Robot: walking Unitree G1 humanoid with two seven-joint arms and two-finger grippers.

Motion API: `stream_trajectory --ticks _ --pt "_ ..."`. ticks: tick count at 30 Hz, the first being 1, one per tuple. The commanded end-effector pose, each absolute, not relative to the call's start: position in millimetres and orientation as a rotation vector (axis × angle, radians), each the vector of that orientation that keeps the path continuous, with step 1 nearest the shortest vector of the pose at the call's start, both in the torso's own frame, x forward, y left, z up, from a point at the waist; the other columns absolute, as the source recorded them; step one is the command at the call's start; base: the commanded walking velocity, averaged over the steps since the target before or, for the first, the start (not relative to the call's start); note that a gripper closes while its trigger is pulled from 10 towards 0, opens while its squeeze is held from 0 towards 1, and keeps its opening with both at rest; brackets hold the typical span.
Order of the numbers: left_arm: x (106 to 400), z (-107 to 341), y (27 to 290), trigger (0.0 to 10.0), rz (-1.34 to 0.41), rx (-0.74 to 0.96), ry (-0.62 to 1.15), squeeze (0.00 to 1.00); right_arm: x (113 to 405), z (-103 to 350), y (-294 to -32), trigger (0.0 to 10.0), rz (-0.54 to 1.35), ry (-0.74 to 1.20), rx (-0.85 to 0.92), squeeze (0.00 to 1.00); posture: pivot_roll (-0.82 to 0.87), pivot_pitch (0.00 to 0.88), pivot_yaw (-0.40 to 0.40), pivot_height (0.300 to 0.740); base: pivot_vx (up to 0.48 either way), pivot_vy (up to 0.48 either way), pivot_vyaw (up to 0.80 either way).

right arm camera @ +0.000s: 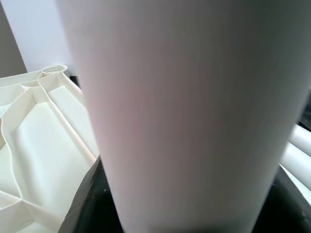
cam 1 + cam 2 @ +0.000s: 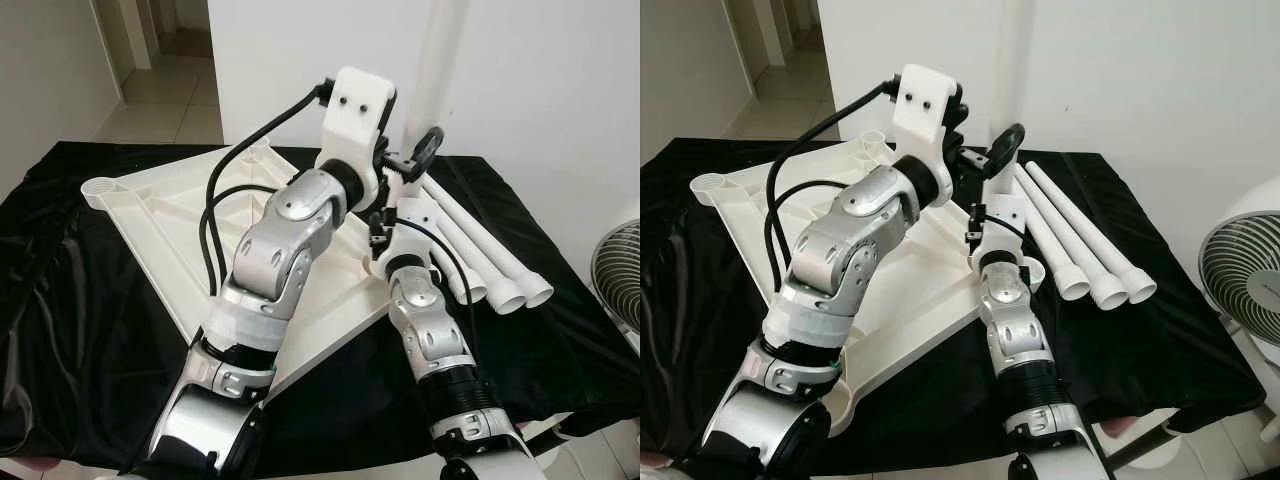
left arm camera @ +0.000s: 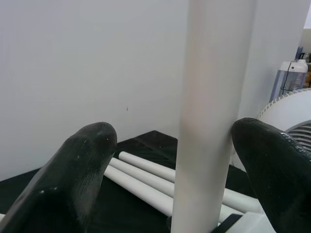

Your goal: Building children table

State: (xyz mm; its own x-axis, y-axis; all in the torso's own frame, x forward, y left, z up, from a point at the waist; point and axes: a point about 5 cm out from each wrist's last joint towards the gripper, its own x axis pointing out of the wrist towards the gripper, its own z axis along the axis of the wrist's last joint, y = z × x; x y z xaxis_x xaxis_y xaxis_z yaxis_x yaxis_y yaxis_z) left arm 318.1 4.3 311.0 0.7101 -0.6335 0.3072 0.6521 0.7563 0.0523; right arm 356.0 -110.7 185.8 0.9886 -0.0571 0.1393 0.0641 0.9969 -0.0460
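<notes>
A white children's table top (image 2: 160, 215) lies upside down on a table covered by a black cloth (image 2: 60, 300). One white table leg (image 2: 443, 60) stands upright at the top's right corner socket. My right gripper (image 2: 425, 155) is shut on this leg (image 1: 184, 121) low down, one black finger curling round it. My left gripper (image 3: 172, 133) is open around the same leg (image 3: 214, 97): one finger (image 3: 262, 160) touches it and the other finger (image 3: 87, 160) stands off. Three more white legs (image 2: 490, 260) lie side by side on the cloth to the right.
A white fan (image 2: 1250, 280) stands just off the table's right edge. A white wall runs close behind the table, and a doorway (image 2: 170, 60) opens at the back left. Black cables loop from my left arm over the table top.
</notes>
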Motion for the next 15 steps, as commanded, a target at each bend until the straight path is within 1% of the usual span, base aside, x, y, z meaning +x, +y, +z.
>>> stream_trajectory --ticks 1,4,6,7,8,9,11,13,15 --pt "318 309 11 10.0 -0.701 -0.069 -0.323 0.00 359 192 -119 10.0 -0.096 -0.159 -0.030 0.00 0.04 0.000 -0.039 0.740 0.000 0.000 0.00" --pt "318 309 11 10.0 -0.701 -0.069 -0.323 0.00 359 192 -119 10.0 -0.096 -0.159 -0.030 0.00 0.04 0.000 -0.039 0.740 0.000 0.000 0.00" --pt "319 298 18 10.0 -0.682 -0.057 -0.295 0.00 361 196 -129 10.0 -0.126 -0.172 -0.019 0.00 0.04 0.000 -0.038 0.740 0.000 0.000 0.00" --pt "319 298 18 10.0 -0.682 -0.057 -0.295 0.00 361 196 -129 10.0 -0.126 -0.172 -0.019 0.00 0.04 0.000 -0.038 0.740 0.000 0.000 0.00" --pt "321 283 22 10.0 -0.659 -0.024 -0.254 0.00 363 200 -137 10.0 -0.140 -0.189 -0.022 0.00 0.04 0.000 -0.036 0.740 0.000 0.000 0.00" --pt "321 283 22 10.0 -0.659 -0.024 -0.254 0.00 363 200 -137 10.0 -0.140 -0.189 -0.022 0.00 0.04 0.000 -0.036 0.740 0.000 0.000 0.00" --pt "324 268 25 10.0 -0.640 0.015 -0.203 0.00 364 204 -142 10.0 -0.144 -0.207 -0.030 0.00 0.04 0.000 -0.035 0.740 0.000 0.000 0.00" --pt "324 268 25 10.0 -0.640 0.015 -0.203 0.00 364 204 -142 10.0 -0.144 -0.207 -0.030 0.00 0.04 0.000 -0.035 0.740 0.000 0.000 0.00" --pt "328 246 27 10.0 -0.619 0.086 -0.131 0.00 364 208 -146 10.0 -0.152 -0.222 -0.030 0.00 0.04 0.000 -0.035 0.740 0.000 0.000 0.00"
